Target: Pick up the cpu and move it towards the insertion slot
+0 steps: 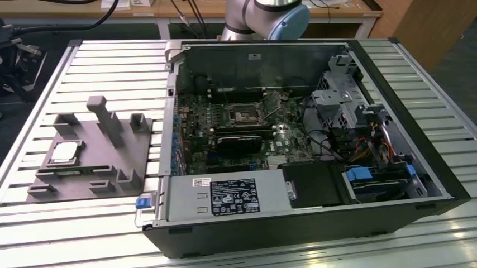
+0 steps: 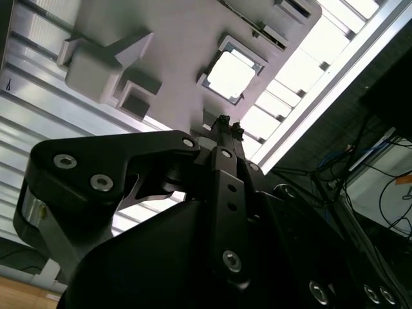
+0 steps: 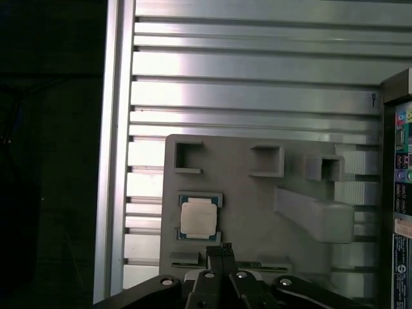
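Claw of matte black metal, slim fingers pressed together, seemingly on nothing, poised over the edge of the grey plastic fixture. Square cpu, shiny silver top and pale rim, flat in a fixture recess. Silvery-framed insertion slot well apart, inside the open black case.
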### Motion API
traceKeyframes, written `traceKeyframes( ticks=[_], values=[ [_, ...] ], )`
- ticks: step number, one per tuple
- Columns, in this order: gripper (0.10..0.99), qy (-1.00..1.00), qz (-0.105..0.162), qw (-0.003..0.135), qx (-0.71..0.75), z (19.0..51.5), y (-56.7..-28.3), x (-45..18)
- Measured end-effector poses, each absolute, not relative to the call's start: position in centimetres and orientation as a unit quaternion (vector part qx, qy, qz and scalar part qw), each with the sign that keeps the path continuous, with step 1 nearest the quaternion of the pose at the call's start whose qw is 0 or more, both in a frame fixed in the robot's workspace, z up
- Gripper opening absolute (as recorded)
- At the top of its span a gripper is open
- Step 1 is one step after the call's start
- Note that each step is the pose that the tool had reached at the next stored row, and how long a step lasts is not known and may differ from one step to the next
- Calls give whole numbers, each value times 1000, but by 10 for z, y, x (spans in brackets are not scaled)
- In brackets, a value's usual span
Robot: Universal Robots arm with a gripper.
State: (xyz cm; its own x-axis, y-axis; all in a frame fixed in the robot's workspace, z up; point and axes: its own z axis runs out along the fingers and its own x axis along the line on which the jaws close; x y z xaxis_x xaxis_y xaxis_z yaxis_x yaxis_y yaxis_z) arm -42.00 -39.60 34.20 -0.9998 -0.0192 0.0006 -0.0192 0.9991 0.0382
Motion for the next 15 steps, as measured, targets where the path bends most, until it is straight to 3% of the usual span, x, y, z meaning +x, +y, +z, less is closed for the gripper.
traceKeyframes(
  ticks=[15],
  values=[
    [106, -1000, -19, 1, 10, 338, -396, -431]
  ],
)
